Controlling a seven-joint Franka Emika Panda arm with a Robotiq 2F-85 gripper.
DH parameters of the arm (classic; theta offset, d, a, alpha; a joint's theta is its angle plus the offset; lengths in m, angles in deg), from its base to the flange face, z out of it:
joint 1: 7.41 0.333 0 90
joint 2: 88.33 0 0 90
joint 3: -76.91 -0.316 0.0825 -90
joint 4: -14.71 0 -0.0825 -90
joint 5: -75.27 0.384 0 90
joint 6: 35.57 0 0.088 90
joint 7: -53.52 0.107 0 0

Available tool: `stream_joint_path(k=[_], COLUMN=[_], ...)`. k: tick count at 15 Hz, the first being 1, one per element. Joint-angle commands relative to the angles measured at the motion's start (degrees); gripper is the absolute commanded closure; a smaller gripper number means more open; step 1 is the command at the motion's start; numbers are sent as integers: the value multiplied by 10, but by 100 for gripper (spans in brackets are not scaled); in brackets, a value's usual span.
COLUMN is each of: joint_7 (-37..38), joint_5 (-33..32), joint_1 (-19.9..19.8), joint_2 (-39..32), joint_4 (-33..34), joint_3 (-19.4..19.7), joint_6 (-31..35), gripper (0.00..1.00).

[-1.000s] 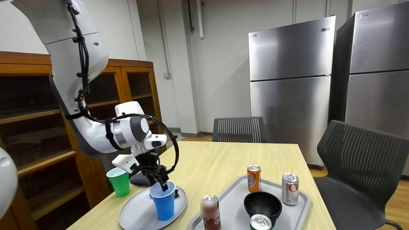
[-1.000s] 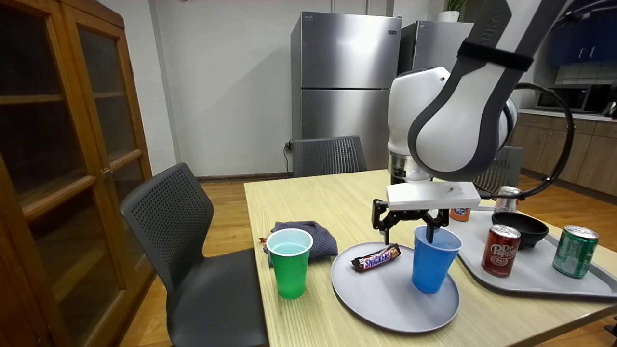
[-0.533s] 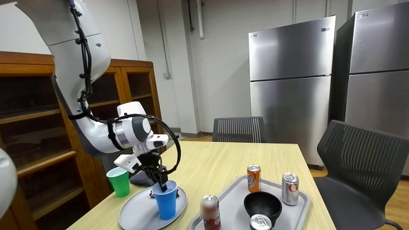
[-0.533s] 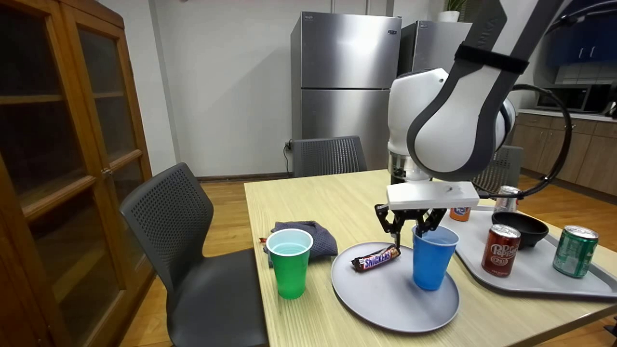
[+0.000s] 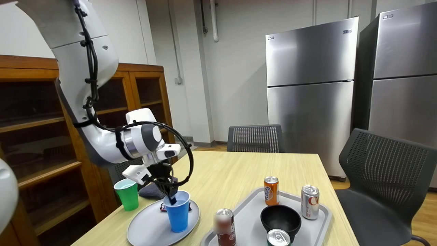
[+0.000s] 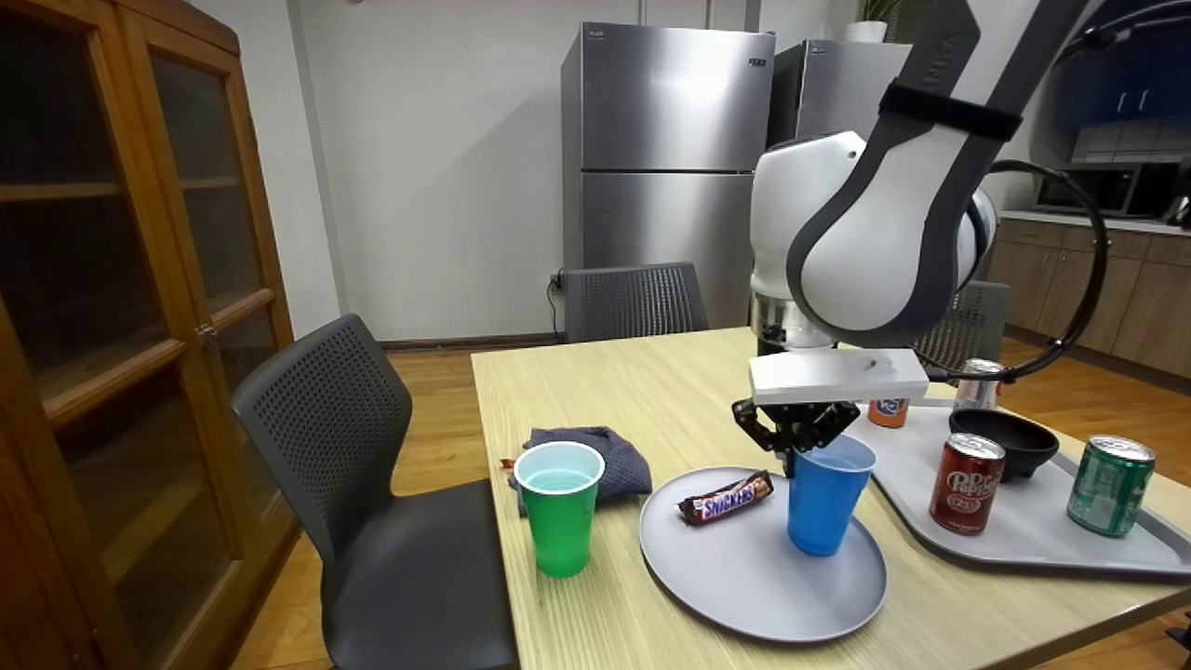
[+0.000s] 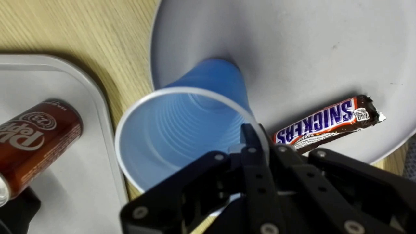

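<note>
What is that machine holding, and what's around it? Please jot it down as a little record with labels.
Held: blue cup
Grip: jaws closed on the cup's wall, one side inside, one outside
Under the cup: round grey plate; whether they touch, I can't tell
Also on the plate: Snickers bar
Beside the plate: grey tray bearing Dr Pepper can, green can, orange can, silver can and black bowl
Other side of the plate: green cup, dark cloth
</note>
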Motion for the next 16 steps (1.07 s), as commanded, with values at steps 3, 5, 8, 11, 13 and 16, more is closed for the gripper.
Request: stream_joint_path(k=[3, 5, 8, 11, 13, 16], joint_7=[15, 24, 39, 41, 32, 22], joint_5=[-28, -47, -80, -91, -81, -68], joint_1=[12, 15, 13, 24, 21, 19], joint_2=[37, 50, 66, 67, 58, 35], joint_4=[-8, -7, 1, 16, 35, 72], joint_3=[13, 20, 23, 32, 28, 19], joint_6=[-26, -26, -27, -23, -20, -19], gripper=[99, 99, 99, 99, 99, 99])
